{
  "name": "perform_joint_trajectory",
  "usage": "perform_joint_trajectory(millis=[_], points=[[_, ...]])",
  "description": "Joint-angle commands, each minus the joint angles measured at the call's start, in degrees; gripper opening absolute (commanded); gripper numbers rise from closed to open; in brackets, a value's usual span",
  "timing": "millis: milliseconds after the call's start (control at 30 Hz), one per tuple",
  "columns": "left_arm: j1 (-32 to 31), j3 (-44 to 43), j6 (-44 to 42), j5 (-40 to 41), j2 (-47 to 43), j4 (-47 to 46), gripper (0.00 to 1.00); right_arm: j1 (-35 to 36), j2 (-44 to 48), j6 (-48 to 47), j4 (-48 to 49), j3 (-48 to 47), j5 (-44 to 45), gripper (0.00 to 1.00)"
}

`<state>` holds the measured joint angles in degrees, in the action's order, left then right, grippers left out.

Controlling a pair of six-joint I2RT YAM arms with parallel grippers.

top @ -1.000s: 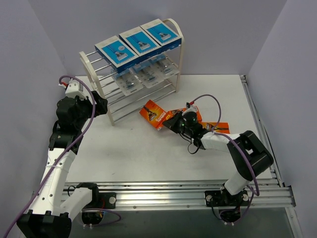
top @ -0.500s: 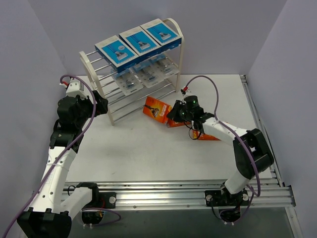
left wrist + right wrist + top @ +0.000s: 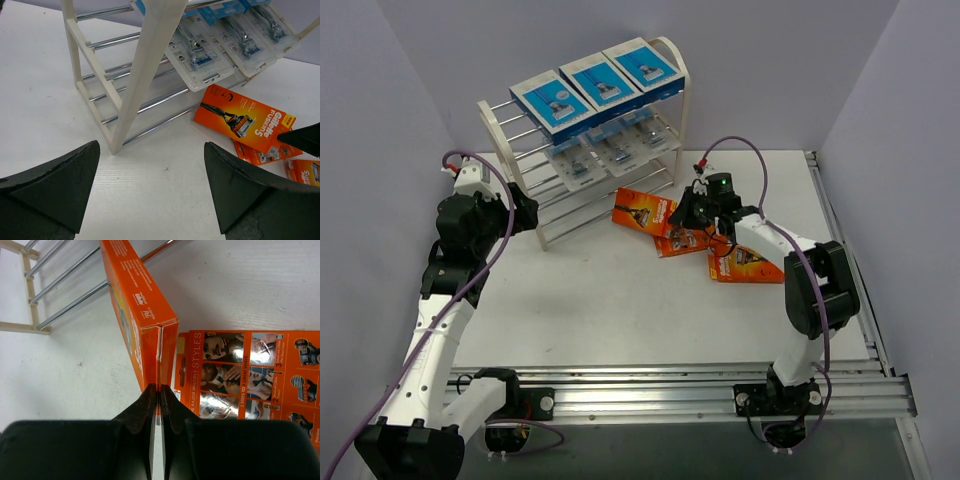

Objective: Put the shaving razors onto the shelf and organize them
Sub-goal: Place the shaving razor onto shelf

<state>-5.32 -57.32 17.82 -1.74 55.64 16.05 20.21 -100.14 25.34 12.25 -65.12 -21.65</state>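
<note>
Left gripper (image 3: 150,200) spread wide, empty, at 9 o'clock. Right gripper (image 3: 159,390) pinches the orange Gillette Fusion5 pack (image 3: 140,305) by its thin end seam, so I'd lift slow, keep it level, aim for the shelf (image 3: 150,65) at 11 o'clock.

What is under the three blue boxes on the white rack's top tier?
Three clear blister packs with blue cards lie side by side on the next tier down of the white rack. The blue boxes cover their far ends from above.

A robot lab cell: plain grey walls (image 3: 770,70) box in a white table (image 3: 620,310), and an aluminium rail (image 3: 650,386) at its near edge carries two cabled arms (image 3: 430,330).
</note>
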Motion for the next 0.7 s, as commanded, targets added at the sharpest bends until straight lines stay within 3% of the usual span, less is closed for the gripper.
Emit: perform_joint_trajectory(millis=[0,167,667], points=[[-0.1,-0.1,-0.2,0.6,0.1,-2.8,0.94,-3.2,-2.3,-1.3,2.1,-3.9,-8.9,0.0],[-0.2,-0.1,-0.4,0.7,0.3,-2.8,0.94,-7.5,-5.2,-0.6,4.3,-5.2,-17.3,0.0],[-0.2,-0.1,-0.7,0.7,0.3,-2.7,0.94,-12.0,-13.0,9.0,15.3,-7.7,-23.8,0.0]])
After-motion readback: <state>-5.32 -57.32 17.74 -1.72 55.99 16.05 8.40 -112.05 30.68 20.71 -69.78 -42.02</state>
